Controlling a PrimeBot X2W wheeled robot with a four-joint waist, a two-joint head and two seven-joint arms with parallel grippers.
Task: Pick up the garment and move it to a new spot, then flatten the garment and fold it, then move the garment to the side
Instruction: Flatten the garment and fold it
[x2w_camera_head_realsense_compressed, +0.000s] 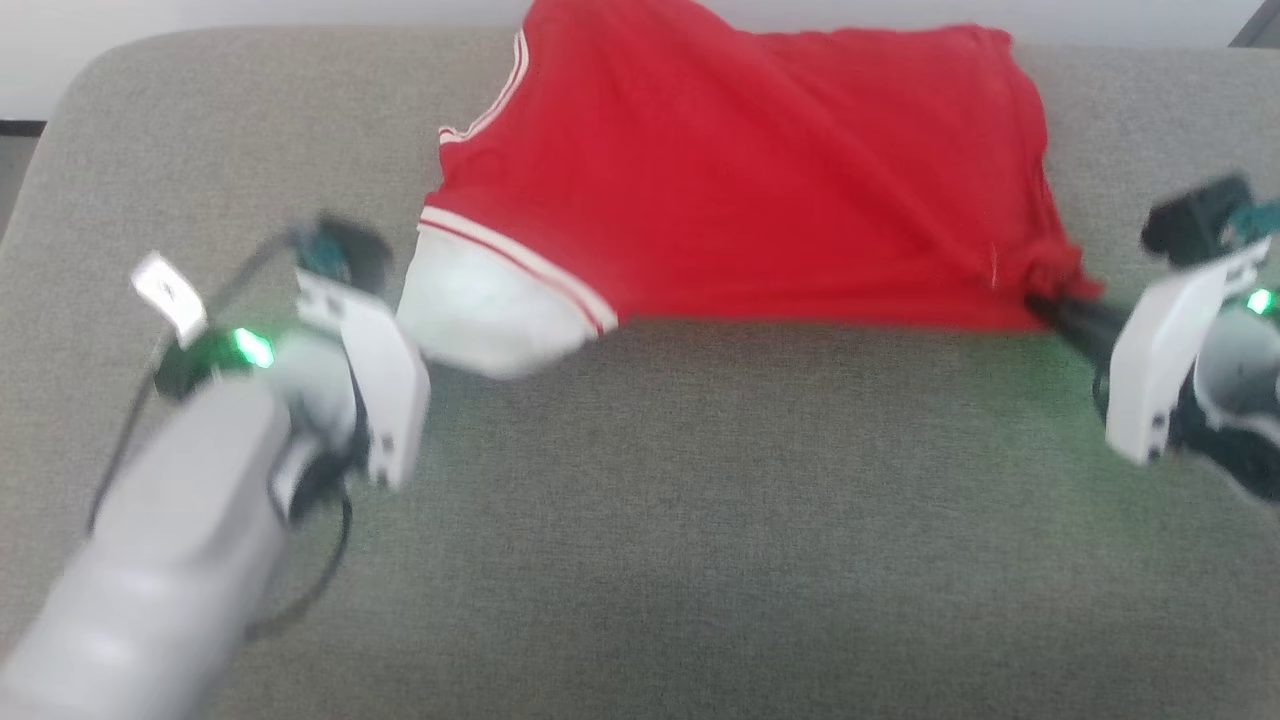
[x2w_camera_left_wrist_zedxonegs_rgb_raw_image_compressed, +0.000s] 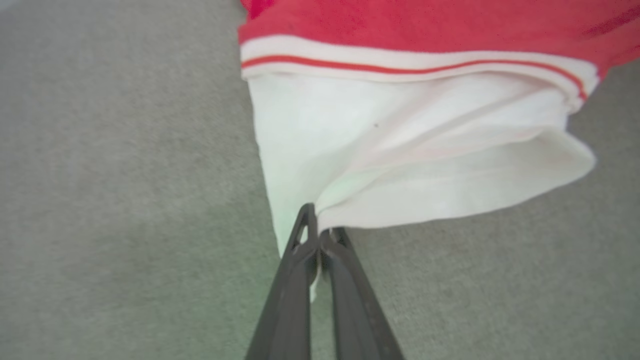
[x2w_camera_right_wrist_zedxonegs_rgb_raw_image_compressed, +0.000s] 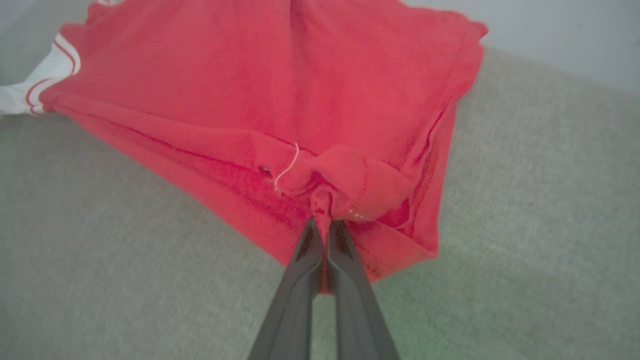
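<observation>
The garment (x2w_camera_head_realsense_compressed: 750, 180), a red jersey with its plain red side up, lies spread across the far half of a grey cloth-covered counter (x2w_camera_head_realsense_compressed: 640, 520). Its far edge reaches the counter's back rim, where a pale wall (x2w_camera_head_realsense_compressed: 200, 15) begins. The left claw (x2w_camera_left_wrist_zedxonegs_rgb_raw_image_compressed: 317, 235) is closed on the lower edge of the white sleeve (x2w_camera_left_wrist_zedxonegs_rgb_raw_image_compressed: 400, 150). White cloth is pinched between its two dark fingers (x2w_camera_left_wrist_zedxonegs_rgb_raw_image_compressed: 290, 300), and the sleeve fans out from that pinch towards the red-striped trim (x2w_camera_left_wrist_zedxonegs_rgb_raw_image_compressed: 400, 65). The right claw (x2w_camera_right_wrist_zedxonegs_rgb_raw_image_compressed: 325, 225) is closed on a bunched red corner of the hem (x2w_camera_right_wrist_zedxonegs_rgb_raw_image_compressed: 350, 185) at the opposite end. The fabric puckers into a knot of folds just above the fingertips, and a loose white thread (x2w_camera_right_wrist_zedxonegs_rgb_raw_image_compressed: 287, 167) curls beside it. In the head view the near edge of the jersey runs in a fairly straight line from the sleeve to that corner, drawn between the two grips. The blur makes it impossible to tell whether this edge is lifted off the grey cloth or resting on it. Diagonal creases cross the red body towards the right claw. Around the left forearm (x2w_camera_head_realsense_compressed: 170, 560) a thin dark cable (x2w_camera_head_realsense_compressed: 335, 560) loops over the counter, and a small white tag (x2w_camera_head_realsense_compressed: 170, 290) sticks up near the wrist. A green light (x2w_camera_head_realsense_compressed: 252, 348) glows on the left wrist and casts a faint tint on the grey cloth below. The striped collar trim (x2w_camera_head_realsense_compressed: 505, 90) shows at the jersey's far left.
</observation>
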